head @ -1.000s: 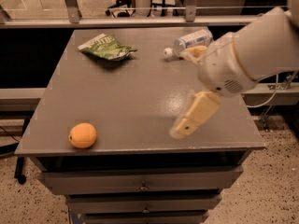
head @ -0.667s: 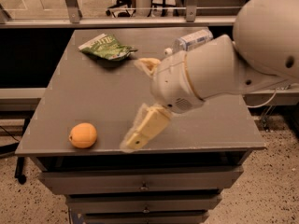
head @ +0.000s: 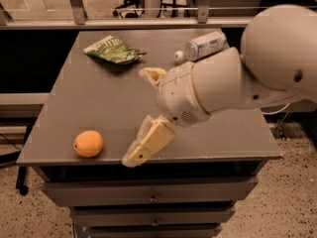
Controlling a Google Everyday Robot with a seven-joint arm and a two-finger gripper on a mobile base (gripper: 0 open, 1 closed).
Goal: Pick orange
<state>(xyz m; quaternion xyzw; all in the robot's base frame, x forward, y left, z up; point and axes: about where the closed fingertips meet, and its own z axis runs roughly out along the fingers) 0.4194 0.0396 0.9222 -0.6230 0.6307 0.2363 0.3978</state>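
While the big white arm (head: 237, 83) reaches in from the right and fills much of that side of the view, its rounded shells hang over the grey surface (head: 99, 103), the flat top of a low cabinet. Below the front edge of the top sit the cabinet's grey drawers (head: 99, 195), stacked one under another. At the arm's left end is the gripper (head: 138, 115), low over the middle front of the surface. Its two pale cream jaws are spread wide apart with nothing between them but bare grey top. One jaw points toward the back of the surface, its tip near the green snack bag. The other slants down and to the left, with its tip over the front edge. The green snack bag (head: 114, 50) lies crumpled and flat toward the back left of the surface, well apart from the fruit. A clear plastic bottle (head: 203, 45) lies on its side at the back right, its white cap pointing left, and its whole body is in view. The orange (head: 88, 143) rests on the surface near the front left corner, close to the front edge. It is round, with matte skin, and it lies free of any grip, to the left of the lower jaw's tip, near it but with a clear strip of grey top between the two.
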